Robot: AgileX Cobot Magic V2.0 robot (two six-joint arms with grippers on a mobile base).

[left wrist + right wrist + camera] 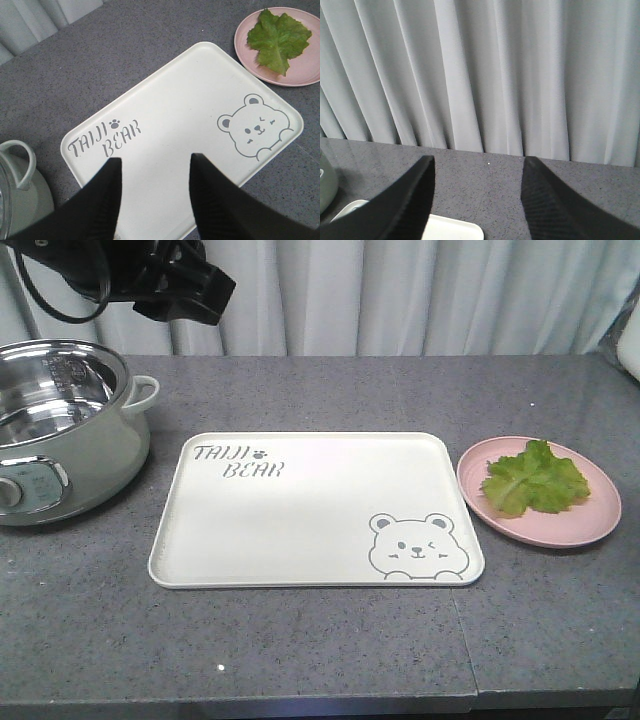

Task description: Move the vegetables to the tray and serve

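The vegetables, one ruffled green lettuce leaf [535, 478] [278, 39], lie on a round pink plate [600, 515] [245, 35] at the right. The cream tray [310, 510] [190, 95] with a bear drawing lies flat mid-table with nothing on it. My left gripper [156, 161] is open, hanging high over the tray's near-left part, holding nothing. My right gripper [478, 161] is open too, facing the curtain over bare table, with a tray corner [460, 230] below it. In the exterior view only a black arm part [180, 280] shows at top left.
A pale green electric pot [60, 430] [20, 200] with a steel bowl and a side handle stands at the left, close to the tray. The grey stone tabletop [300, 640] ends at a white curtain [480, 70] behind.
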